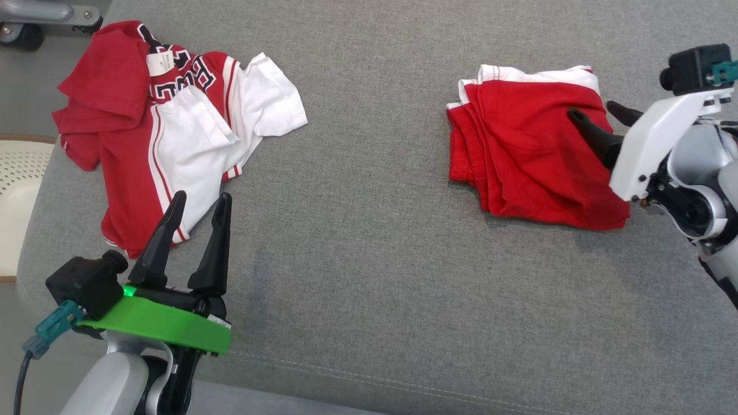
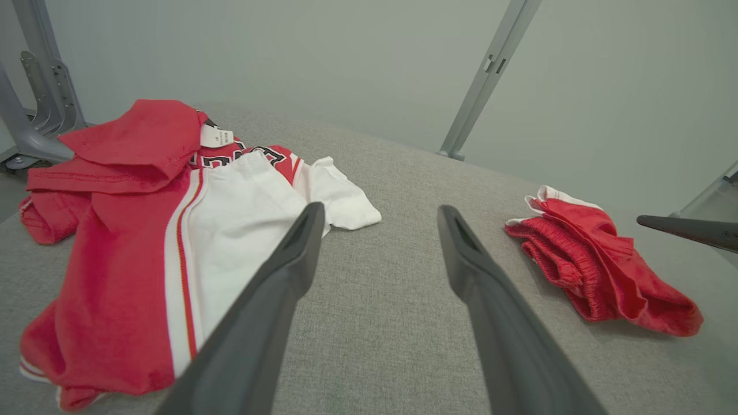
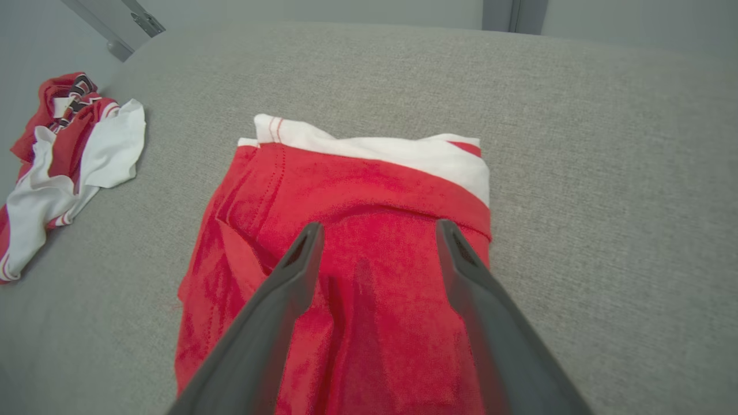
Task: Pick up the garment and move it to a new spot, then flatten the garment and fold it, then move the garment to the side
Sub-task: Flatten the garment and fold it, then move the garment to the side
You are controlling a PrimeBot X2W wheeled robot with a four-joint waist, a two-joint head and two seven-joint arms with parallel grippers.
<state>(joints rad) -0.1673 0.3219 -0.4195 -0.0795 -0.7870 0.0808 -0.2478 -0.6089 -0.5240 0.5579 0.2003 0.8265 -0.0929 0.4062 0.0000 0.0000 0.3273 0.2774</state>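
Note:
The garment (image 1: 519,155) is red with a white band, folded into a compact stack on the right of the grey cushion (image 1: 369,242). My right gripper (image 1: 594,110) hovers over its right half, open, with nothing between the fingers. In the right wrist view the open right gripper (image 3: 379,226) points down at the red garment (image 3: 369,184) just below the tips. The left wrist view has the garment (image 2: 599,271) at the right, with a right fingertip (image 2: 686,227) beside it. My left gripper (image 1: 203,197) is open and empty at the lower left, near the cushion's front.
A crumpled red-and-white jersey (image 1: 173,132) lies at the far left of the cushion, just beyond my left gripper (image 2: 381,208). A pale perforated object (image 1: 17,173) sits off the cushion's left edge. Grey metal struts (image 2: 484,80) rise behind the cushion.

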